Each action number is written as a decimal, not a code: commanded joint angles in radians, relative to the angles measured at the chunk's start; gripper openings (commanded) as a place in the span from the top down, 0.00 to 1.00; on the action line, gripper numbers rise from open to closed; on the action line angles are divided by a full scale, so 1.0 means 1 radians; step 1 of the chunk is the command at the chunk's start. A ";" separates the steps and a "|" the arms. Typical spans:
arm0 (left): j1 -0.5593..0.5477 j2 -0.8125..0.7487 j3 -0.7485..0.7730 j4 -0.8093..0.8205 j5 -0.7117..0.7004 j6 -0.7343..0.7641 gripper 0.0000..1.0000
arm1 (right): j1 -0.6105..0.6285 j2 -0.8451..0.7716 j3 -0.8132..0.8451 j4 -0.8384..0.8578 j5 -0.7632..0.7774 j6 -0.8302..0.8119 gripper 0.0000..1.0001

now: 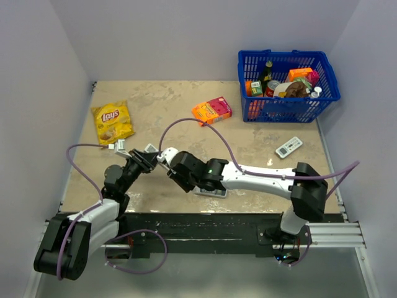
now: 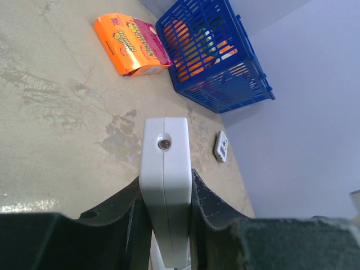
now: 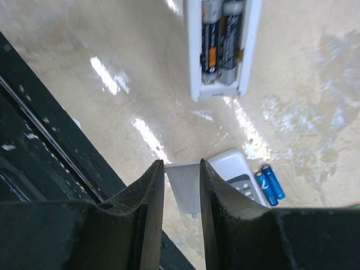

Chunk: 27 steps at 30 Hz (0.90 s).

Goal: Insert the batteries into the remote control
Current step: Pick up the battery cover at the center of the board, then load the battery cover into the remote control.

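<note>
My left gripper is shut on the slim white remote control, which I see end-on and lifted off the table. In the right wrist view its open battery compartment faces the camera. Two dark batteries with silvery ends lie side by side inside it. A thin white cover plate sits a little below the remote, with my right gripper shut on it. From above, the left gripper and right gripper meet at the table's left-centre.
A grey-white buttoned remote and two blue batteries lie under the right arm. A white remote with a display lies at the right. A blue basket, an orange box and a Lay's bag sit further back.
</note>
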 commanded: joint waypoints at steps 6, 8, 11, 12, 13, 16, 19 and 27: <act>0.009 0.024 -0.121 0.233 -0.027 -0.245 1.00 | -0.005 -0.248 -0.129 0.461 0.142 0.015 0.96; 0.007 0.016 -0.121 0.239 -0.035 -0.268 1.00 | -0.005 -0.275 -0.143 0.553 0.150 0.005 0.96; 0.007 -0.009 -0.120 0.236 -0.052 -0.328 1.00 | -0.005 -0.316 -0.162 0.658 0.150 -0.026 0.96; 0.007 -0.015 -0.117 0.235 -0.058 -0.337 1.00 | -0.005 -0.325 -0.182 0.691 0.148 -0.035 0.96; 0.007 -0.029 -0.113 0.230 -0.059 -0.348 1.00 | -0.005 -0.337 -0.188 0.752 0.145 -0.040 0.96; 0.007 -0.049 -0.094 0.207 -0.059 -0.392 1.00 | -0.005 -0.351 -0.202 0.846 0.136 -0.057 0.96; 0.007 -0.062 -0.077 0.195 -0.056 -0.441 1.00 | -0.005 -0.356 -0.223 0.955 0.128 -0.077 0.96; 0.009 -0.088 -0.070 0.206 -0.061 -0.610 1.00 | -0.007 -0.348 -0.300 1.166 0.086 -0.112 0.97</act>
